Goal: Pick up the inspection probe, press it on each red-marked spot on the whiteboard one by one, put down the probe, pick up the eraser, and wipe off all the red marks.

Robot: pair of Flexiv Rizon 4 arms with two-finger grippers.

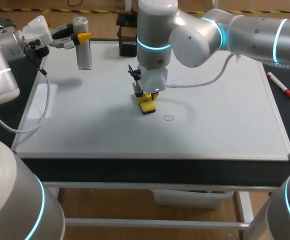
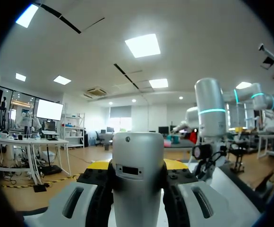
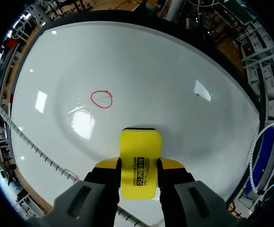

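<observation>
Near the red mark (image 1: 169, 118) on the whiteboard (image 1: 225, 125): eraser (image 1: 147, 104), pinched in your right fingers (image 3: 172, 165); wiping step. Next: sweep it across that mark. Left fingers (image 2: 98, 166) grip the probe (image 2: 138, 179).

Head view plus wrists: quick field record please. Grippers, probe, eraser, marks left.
left gripper: shut on inspection probe, held upright near the board's far left corner
right gripper: shut on eraser
eraser: yellow, down at the whiteboard near its middle
red marks: one circle ahead of the eraser, unwiped; a second red trace beside the cable, only partly visible
marker: lying off the board's right edge
task stage: wiping, marks remain
</observation>
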